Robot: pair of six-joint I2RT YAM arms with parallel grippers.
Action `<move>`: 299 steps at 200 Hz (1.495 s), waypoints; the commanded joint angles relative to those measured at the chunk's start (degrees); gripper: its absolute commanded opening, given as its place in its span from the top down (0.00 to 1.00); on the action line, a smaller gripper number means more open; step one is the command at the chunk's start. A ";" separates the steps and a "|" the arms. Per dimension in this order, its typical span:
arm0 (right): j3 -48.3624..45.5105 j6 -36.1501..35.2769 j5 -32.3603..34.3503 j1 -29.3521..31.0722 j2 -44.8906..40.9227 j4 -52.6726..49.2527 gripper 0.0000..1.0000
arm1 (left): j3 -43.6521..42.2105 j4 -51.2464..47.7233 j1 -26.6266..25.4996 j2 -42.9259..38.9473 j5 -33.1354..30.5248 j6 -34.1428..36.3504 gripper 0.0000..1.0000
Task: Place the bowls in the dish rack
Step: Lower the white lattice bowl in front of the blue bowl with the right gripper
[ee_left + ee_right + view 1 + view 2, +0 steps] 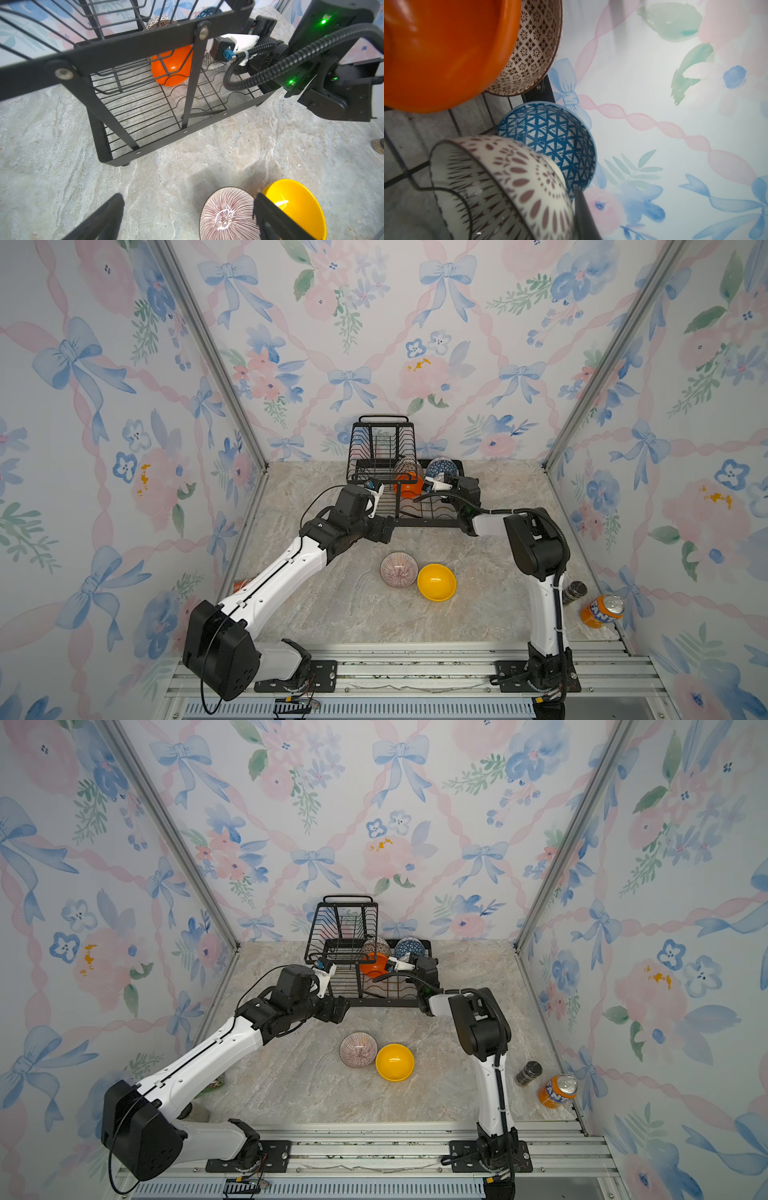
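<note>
The black wire dish rack stands at the back. On its lower tray sit an orange bowl, a brown mosaic bowl and a blue triangle bowl. My right gripper is shut on the rim of a white bowl with dark pattern, tilted over the tray beside the blue one. On the table lie a pinkish striped bowl and a yellow bowl. My left gripper hangs open and empty above them.
An orange soda can and a dark jar stand at the table's right edge to the right of the right arm. The rack's raised upper basket is on its left half. Flowered walls close in on three sides.
</note>
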 commanded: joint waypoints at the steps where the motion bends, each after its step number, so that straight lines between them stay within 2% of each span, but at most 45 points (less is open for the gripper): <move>1: -0.32 2.13 -2.56 0.07 -2.04 -2.00 1.00 | -1.01 -0.50 0.49 -1.95 0.36 -0.13 0.02; 65: 0.04 3.00 -3.20 0.25 -2.28 -4.22 0.90 | -1.27 -0.98 0.55 -2.76 0.27 -0.31 0.02; 94: 0.22 3.14 -3.37 0.33 -2.48 -5.01 0.81 | -1.40 -1.21 0.62 -3.08 0.10 -0.47 0.02; 232: 0.84 4.05 -3.43 0.58 -3.63 -5.83 0.69 | -1.42 -1.56 0.60 -3.62 0.03 -0.58 0.02; 246: 0.84 4.14 -3.47 0.58 -3.90 -6.21 0.63 | -1.32 -1.55 0.60 -3.40 0.00 -0.57 0.02; 269: 0.77 4.32 -3.61 0.51 -4.29 -6.75 0.61 | -1.37 -1.55 0.60 -3.08 0.10 -0.49 0.02; 284: 0.66 4.40 -3.64 0.42 -4.51 -6.85 0.55 | -1.27 -1.55 0.60 -3.05 0.06 -0.48 0.02; 299: 0.52 4.45 -3.73 0.32 -4.97 -7.09 0.54 | -1.22 -1.56 0.60 -2.89 0.10 -0.40 0.02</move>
